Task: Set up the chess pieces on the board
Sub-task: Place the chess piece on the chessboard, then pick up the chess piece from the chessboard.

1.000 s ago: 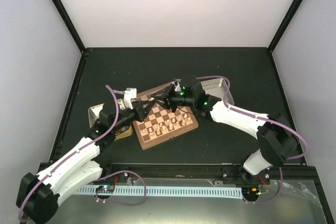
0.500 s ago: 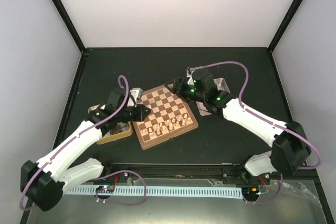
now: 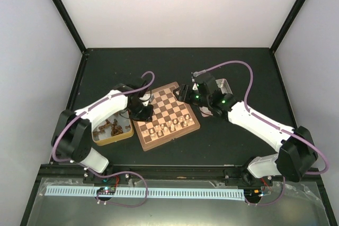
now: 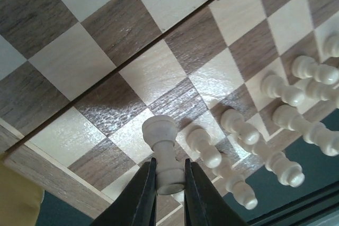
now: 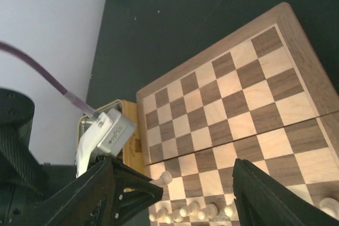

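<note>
Dark counter (image 3: 175,67) lies under white walls and black corner posts. The board (image 3: 180,104) sits mid-counter, turned so one corner points to the far wall and its seam runs slantwise. Pale pieces (image 3: 168,126) crowd the two rows along its near edge. As far as I can tell they stand upright, one to a square.

Left of the board, touching its rim or just beside it, is a yellow tray (image 3: 114,141) with brown pieces (image 3: 108,127) heaped inside. A metal tray (image 3: 226,84) shows behind the right arm (image 3: 254,123), near the board's right corner.

The left arm (image 3: 100,105) curls in from the left, and the left jaws hang over the board's left edge. They are pinched narrow on one pale piece (image 4: 163,154). Its long axis runs in line with the fingers (image 4: 139,199). One end is caught between their tips and the wider, flanged end points away from them, down toward a light square next to the filled rows. I cannot tell whether that end touches the wood. The nearest standing piece is just beside it.

The right jaws hover above the board's far-right edge, spread wide with nothing between them. From the right wrist view the two dark fingers (image 5: 265,199) frame the bare far half of the board, and the held piece (image 5: 161,179) shows small at the bottom.
</note>
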`<state>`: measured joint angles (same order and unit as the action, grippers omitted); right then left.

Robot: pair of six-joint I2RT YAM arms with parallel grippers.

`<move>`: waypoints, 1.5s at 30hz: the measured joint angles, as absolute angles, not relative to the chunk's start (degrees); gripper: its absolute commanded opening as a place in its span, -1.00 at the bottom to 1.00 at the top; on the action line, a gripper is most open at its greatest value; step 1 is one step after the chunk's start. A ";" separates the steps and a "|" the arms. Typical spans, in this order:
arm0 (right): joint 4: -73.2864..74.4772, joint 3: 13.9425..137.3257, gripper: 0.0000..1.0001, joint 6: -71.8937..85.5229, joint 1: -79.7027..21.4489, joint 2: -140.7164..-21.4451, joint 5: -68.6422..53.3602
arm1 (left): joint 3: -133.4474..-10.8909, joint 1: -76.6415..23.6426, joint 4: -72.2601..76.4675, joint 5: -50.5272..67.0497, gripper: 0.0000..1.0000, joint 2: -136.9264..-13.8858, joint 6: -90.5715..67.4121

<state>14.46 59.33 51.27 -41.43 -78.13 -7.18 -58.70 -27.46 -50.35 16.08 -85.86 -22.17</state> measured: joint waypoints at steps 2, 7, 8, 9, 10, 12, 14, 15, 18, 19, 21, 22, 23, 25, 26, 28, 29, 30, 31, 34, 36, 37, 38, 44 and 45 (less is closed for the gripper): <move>14.61 58.41 0.23 50.85 -41.43 -77.97 -6.90 | -60.51 -27.16 -52.10 16.14 -0.90 -88.58 -21.26; 15.11 56.05 0.24 50.26 -41.43 -76.93 -6.31 | -62.43 -26.26 -54.41 16.10 -0.57 -92.73 -19.75; 15.16 55.86 0.24 50.11 -41.43 -76.69 -6.26 | -62.59 -26.06 -54.83 16.08 -0.50 -93.25 -19.57; 15.20 55.77 0.24 49.95 -41.43 -76.49 -6.17 | -62.67 -25.91 -55.02 16.03 -0.44 -93.58 -19.40; 15.27 55.77 0.24 49.80 -41.43 -76.31 -6.15 | -62.83 -25.80 -55.29 15.86 -0.40 -93.89 -19.35; 15.25 55.75 0.24 49.69 -41.43 -76.01 -6.15 | -63.33 -25.56 -55.70 15.42 -0.31 -94.28 -19.29; 15.25 55.75 0.24 49.52 -41.43 -75.94 -6.15 | -63.96 -25.45 -55.68 14.94 -0.26 -94.39 -19.31; 15.25 55.72 0.24 49.43 -41.43 -75.94 -6.15 | -64.18 -25.45 -55.64 14.76 -0.25 -94.39 -19.35; 15.27 55.55 0.24 49.25 -41.43 -75.94 -6.15 | -64.40 -25.45 -55.53 14.22 -0.32 -94.39 -19.51; 15.38 55.55 0.24 49.21 -41.43 -75.96 -6.15 | -64.40 -25.45 -55.53 14.11 -0.36 -94.39 -19.55; 15.42 55.55 0.24 49.12 -41.43 -75.96 -6.15 | -64.40 -25.45 -55.48 13.85 -0.42 -94.39 -19.70; 15.42 55.55 0.24 49.12 -41.43 -75.94 -6.15 | -64.40 -25.45 -55.46 13.72 -0.46 -94.39 -19.75; 15.42 55.55 0.24 49.12 -41.43 -75.96 -6.15 | -64.38 -25.45 -55.44 13.69 -0.51 -94.39 -19.79; 15.42 55.51 0.24 49.12 -41.43 -75.94 -6.15 | -64.38 -25.45 -55.31 13.69 -0.55 -94.39 -19.88; 15.42 55.46 0.24 49.12 -41.43 -75.96 -6.15 | -64.38 -25.45 -55.18 13.69 -0.55 -94.41 -19.92; 15.44 55.35 0.24 49.12 -41.43 -75.96 -6.15 | -64.38 -25.45 -55.00 13.69 -0.52 -94.41 -20.01; 15.42 55.24 0.24 49.12 -41.43 -75.96 -6.15 | -64.38 -25.45 -54.89 13.69 -0.51 -94.50 -20.01; 15.46 55.18 0.24 49.12 -41.43 -75.94 -6.15 | -64.38 -25.45 -54.78 13.69 -0.50 -94.56 -20.01; 15.49 55.11 0.24 49.12 -41.43 -75.94 -6.15 | -64.36 -25.45 -54.68 13.69 -0.50 -94.67 -19.99; 15.49 54.98 0.24 49.10 -41.43 -75.94 -6.15 | -64.36 -25.45 -54.50 13.69 -0.49 -95.04 -20.01; 15.49 54.94 0.24 49.10 -41.43 -75.94 -6.15 | -64.31 -25.45 -54.41 13.69 -0.50 -95.29 -20.01; 15.49 54.92 0.24 49.10 -41.43 -75.96 -6.15 | -64.25 -25.45 -54.37 13.69 -0.54 -95.37 -19.99; 15.49 54.87 0.24 49.10 -41.43 -75.96 -6.15 | -64.23 -25.45 -54.37 13.69 -0.58 -95.37 -20.01; 15.49 54.83 0.24 49.10 -41.43 -75.94 -6.13 | -63.94 -25.45 -54.13 13.65 -0.92 -95.35 -20.08; 15.49 54.83 0.24 49.08 -41.43 -75.94 -6.13 | -63.94 -25.45 -54.15 13.58 -0.92 -95.33 -20.08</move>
